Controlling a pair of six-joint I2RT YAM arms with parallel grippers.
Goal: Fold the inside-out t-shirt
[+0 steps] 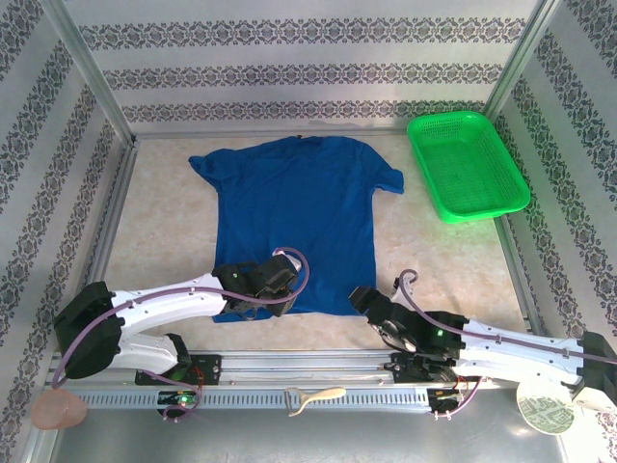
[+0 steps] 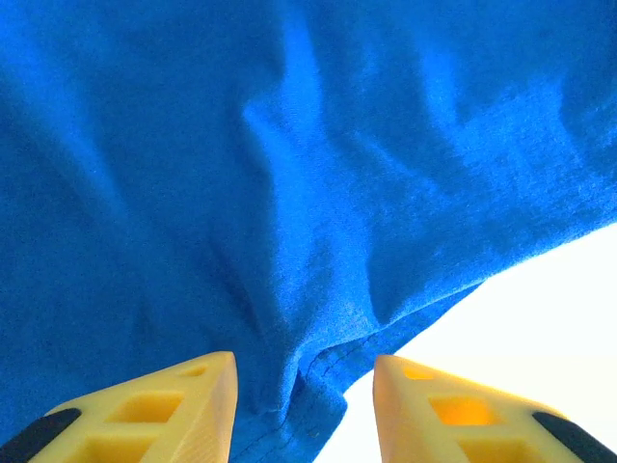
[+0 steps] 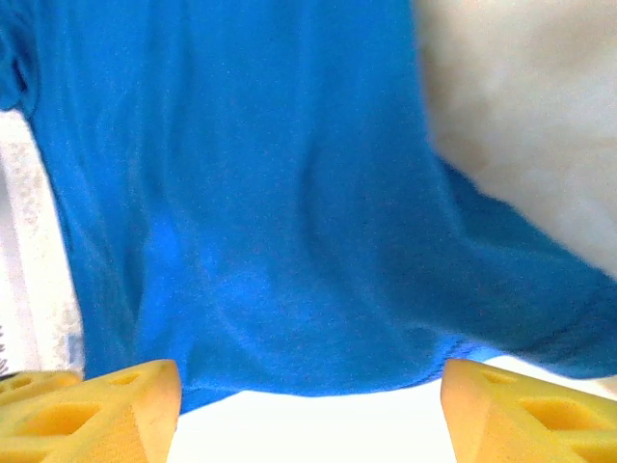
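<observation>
Centrally, the shirt (image 1: 294,207) lies spread flat in mid-frame. From the lower left, the left arm reaches in low. The left gripper (image 1: 273,282) sits at the bottom-left hem, its fingers parted around a bunched fold. From the lower right, the right arm stretches leftward, and the right gripper (image 1: 366,301) is spread wide beside the bottom-right hem.

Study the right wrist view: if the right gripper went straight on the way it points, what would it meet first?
Most likely the near hem of the blue t-shirt, which lies just ahead of the right gripper and its open jaws, though depth is hard to judge.
</observation>
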